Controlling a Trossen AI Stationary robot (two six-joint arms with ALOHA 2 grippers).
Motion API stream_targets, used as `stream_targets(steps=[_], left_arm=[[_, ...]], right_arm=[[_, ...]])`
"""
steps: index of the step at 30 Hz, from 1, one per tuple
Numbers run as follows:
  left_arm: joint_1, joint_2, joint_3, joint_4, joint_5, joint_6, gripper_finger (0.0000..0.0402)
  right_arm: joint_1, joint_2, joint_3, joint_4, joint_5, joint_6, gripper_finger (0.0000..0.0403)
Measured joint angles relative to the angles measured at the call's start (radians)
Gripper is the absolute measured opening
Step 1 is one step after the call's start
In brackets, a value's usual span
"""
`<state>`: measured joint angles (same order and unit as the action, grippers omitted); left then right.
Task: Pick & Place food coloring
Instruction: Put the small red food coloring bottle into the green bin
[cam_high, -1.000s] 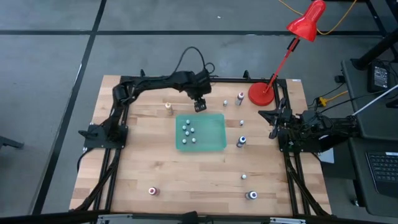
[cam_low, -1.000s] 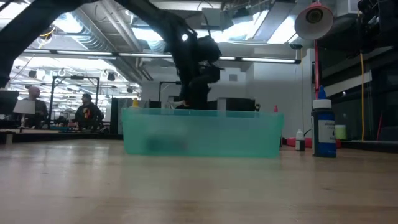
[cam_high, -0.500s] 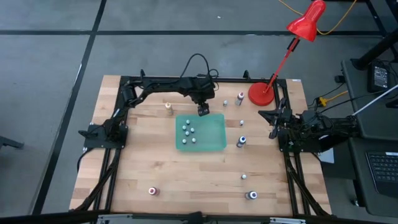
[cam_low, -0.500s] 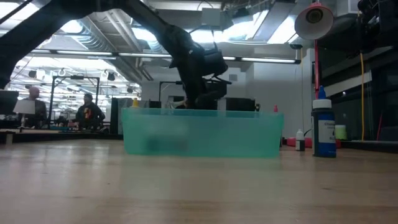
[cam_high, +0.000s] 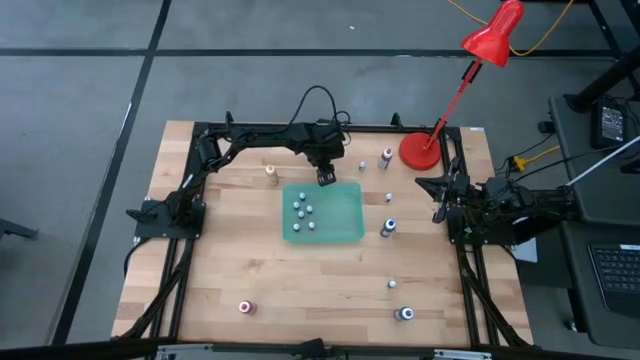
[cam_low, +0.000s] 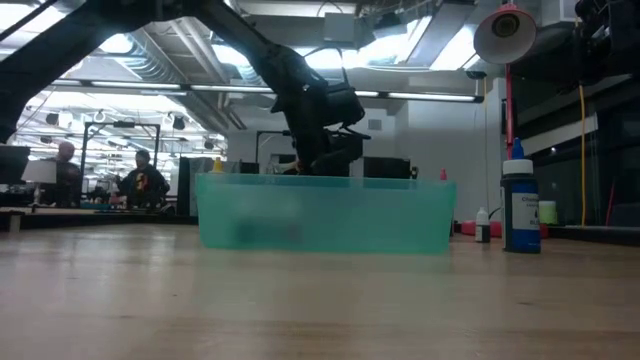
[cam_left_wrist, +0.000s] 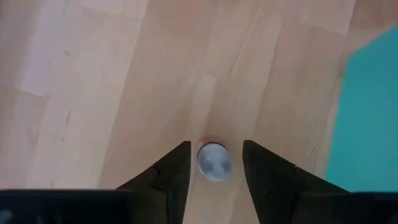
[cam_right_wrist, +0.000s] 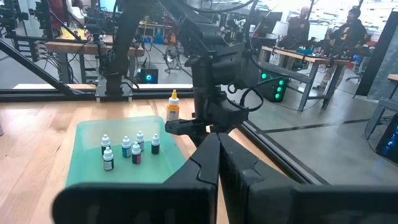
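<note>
My left gripper (cam_high: 326, 177) hovers just beyond the far edge of the green tray (cam_high: 345, 228), fingers pointing down. It is part open over one tiny food coloring bottle (cam_left_wrist: 213, 160), which shows as a whitish cap with a sliver of red body. The tray edge (cam_left_wrist: 373, 112) lies just beside the gripper. Several bottles (cam_high: 305, 210) stand inside the tray, also visible in the right wrist view (cam_right_wrist: 127, 149). In the low view the tray wall (cam_low: 320, 215) hides the left fingers. My right gripper (cam_high: 440, 195) waits, shut, at the table's right edge. My left gripper has the small bottle between its two open fingers (cam_left_wrist: 177, 171), coming from above and pointing down. The bottle stands upright, its cap (cam_left_wrist: 214, 163) facing the camera. The fingers do not yet meet the body. Whether the base is on the wood cannot be seen.
Loose bottles stand on the wood: an orange one (cam_high: 271, 172), others right of the tray (cam_high: 362, 166) (cam_high: 387, 155) (cam_high: 389, 198) (cam_high: 388, 227), and more near the near edge (cam_high: 245, 307) (cam_high: 404, 314). The red lamp's base (cam_high: 420, 150) sits far right. People sit in the room behind.
My left gripper moved down and slightly toward the near edge, arriving at the tray's far edge. The arm stretched out flatter as it went. For the last half second it has kept still.
</note>
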<state>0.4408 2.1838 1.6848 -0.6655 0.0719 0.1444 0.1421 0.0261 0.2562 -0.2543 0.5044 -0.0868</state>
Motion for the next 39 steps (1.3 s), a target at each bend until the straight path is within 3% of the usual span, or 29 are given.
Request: stream_targets(steps=[14,28,39], left_arm=[[0.0,0.0,-0.024,-0.011,0.008,-0.001,0.0074],[0.0,0.0,-0.025,-0.009,0.008,-0.005,0.0122],[0.0,0.0,-0.025,0.019,0.008,-0.017,0.0121]], right_arm=[[0.0,0.0,0.0,0.0,0.0,0.0,0.0012],[0.0,0.0,0.0,0.0,0.0,0.0,0.0012],[0.0,0.0,0.0,0.0,0.0,0.0,0.0012]])
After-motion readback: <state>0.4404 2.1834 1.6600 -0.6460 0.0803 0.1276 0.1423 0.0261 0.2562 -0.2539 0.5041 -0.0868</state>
